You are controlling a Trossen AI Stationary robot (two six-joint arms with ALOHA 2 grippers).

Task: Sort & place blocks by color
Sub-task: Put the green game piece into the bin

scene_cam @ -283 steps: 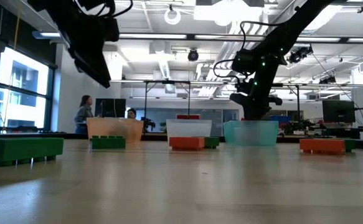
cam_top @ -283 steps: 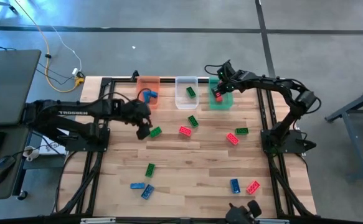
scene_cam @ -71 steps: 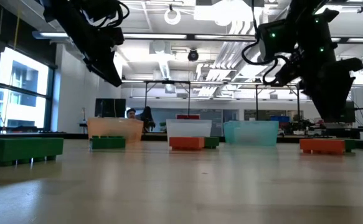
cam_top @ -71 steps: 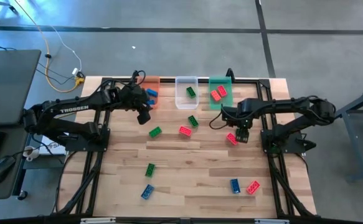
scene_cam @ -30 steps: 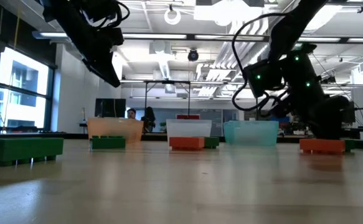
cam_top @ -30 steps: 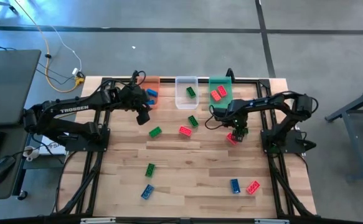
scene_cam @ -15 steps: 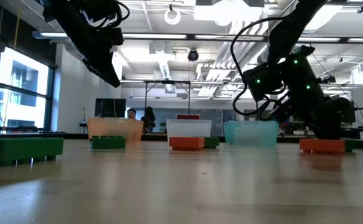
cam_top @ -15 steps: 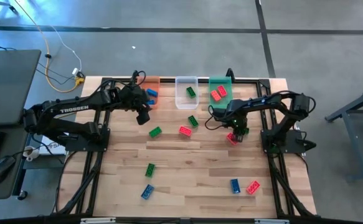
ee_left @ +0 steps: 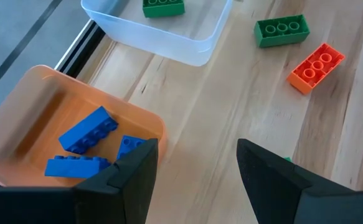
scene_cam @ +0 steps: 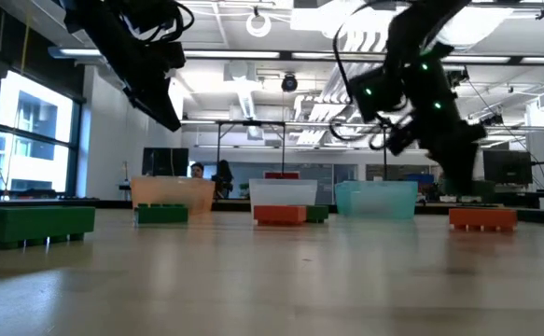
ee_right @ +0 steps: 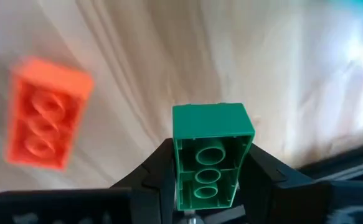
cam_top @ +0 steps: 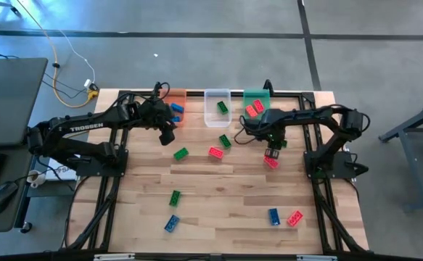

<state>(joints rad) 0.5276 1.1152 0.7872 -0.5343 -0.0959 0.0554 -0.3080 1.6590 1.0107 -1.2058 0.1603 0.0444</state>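
Note:
My right gripper [cam_top: 273,150] is shut on a green brick [ee_right: 209,155], above the table's right middle. A red brick [cam_top: 271,162] lies on the wood just below it and shows in the right wrist view as the red brick [ee_right: 44,115]. My left gripper [cam_top: 166,134] hangs open beside the orange bin [cam_top: 173,109], which holds blue bricks [ee_left: 81,130]. In the left wrist view the left gripper [ee_left: 197,180] stands over bare wood. The clear bin [cam_top: 217,107] holds a green brick, the green bin [cam_top: 257,109] red ones. My right gripper pinches the green brick between its two fingers [ee_right: 156,174], one on each long side wall [ee_right: 180,168]. The fingers come from above, pointing down. The brick is lifted clear of the table, its hollow underside turned toward the wrist camera.
Loose bricks lie on the table: green [cam_top: 181,154], red [cam_top: 215,153] and green [cam_top: 225,141] in the middle, green [cam_top: 175,197] and blue [cam_top: 172,223] near left, blue [cam_top: 273,216] and red [cam_top: 294,218] near right. The three bins stand along the far edge.
My right gripper, which was down at the table beside the red brick, has risen and shifted slightly toward the far left. The green brick has come up with it and hangs clear of the wood; the red brick has stayed.

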